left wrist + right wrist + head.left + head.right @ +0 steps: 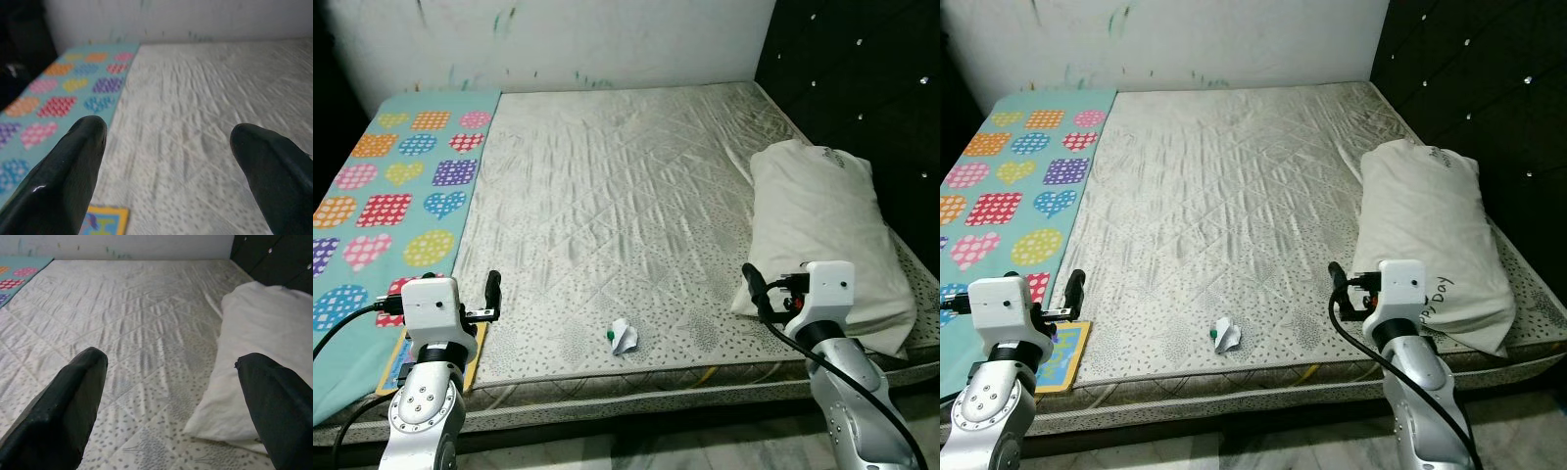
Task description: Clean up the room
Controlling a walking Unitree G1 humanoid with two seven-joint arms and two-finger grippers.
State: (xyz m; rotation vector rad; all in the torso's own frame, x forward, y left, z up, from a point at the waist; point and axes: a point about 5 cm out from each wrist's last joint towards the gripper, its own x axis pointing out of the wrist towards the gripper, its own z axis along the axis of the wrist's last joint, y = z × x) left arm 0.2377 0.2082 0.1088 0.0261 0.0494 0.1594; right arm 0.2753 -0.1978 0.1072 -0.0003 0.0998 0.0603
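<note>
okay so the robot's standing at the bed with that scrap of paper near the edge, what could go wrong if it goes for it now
The crumpled paper scrap is small and light on the soft mattress; open fingers could push it flat or nudge it off the near edge. It lies between both arms, so the right gripper may brush the pillow reaching across. The left gripper hovers by a colourful card it could knock.

Wall [607, 39]: white, marked with coloured scribbles
Headboard [862, 78]: dark, tufted, studded
Bed: quilted silver mattress [607, 196]
Floor [705, 446]: pale and marbled
</note>
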